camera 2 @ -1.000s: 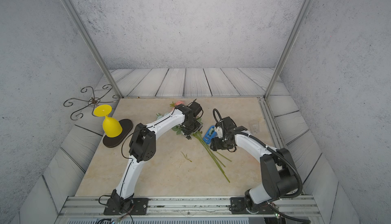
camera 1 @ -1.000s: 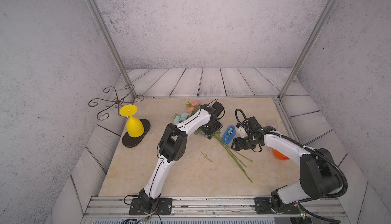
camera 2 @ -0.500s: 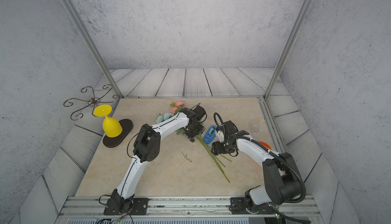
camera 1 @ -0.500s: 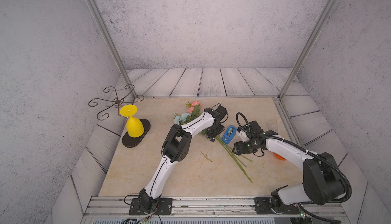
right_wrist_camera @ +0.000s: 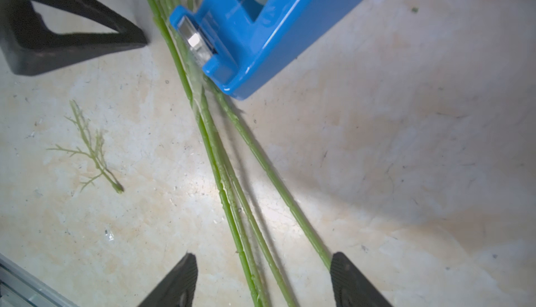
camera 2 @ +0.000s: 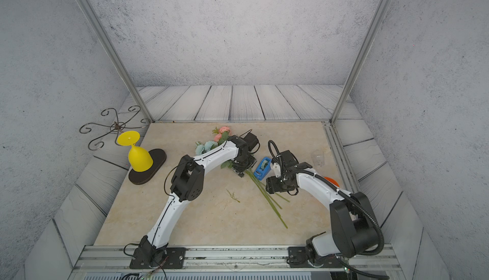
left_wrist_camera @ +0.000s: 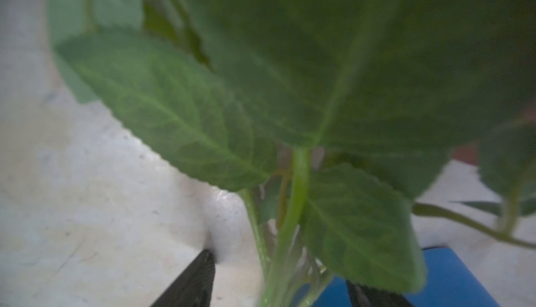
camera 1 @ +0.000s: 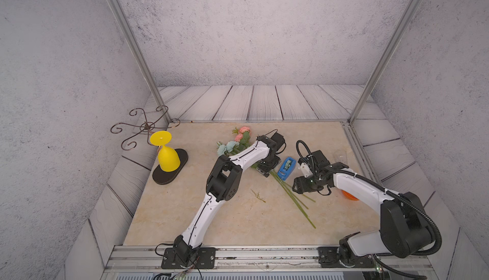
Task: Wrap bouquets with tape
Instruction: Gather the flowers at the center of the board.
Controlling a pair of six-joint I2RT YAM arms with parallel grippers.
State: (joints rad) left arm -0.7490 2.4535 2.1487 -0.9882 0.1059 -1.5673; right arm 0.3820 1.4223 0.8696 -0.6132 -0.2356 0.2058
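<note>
With left pincer point(left_wrist_camera: 278, 273) and right pincer point(right_wrist_camera: 262, 254) both open astride the splayed stems of the bouquets point(right_wrist_camera: 220, 175), a careless close could miss one stem or shove the tape point(right_wrist_camera: 261, 30) alongside.

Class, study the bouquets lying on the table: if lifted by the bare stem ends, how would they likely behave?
The bouquets have long, thin stems with leaves and blooms at one end, so they would probably sag there. The stems fan apart at the cut ends, so some would likely slip free.
</note>
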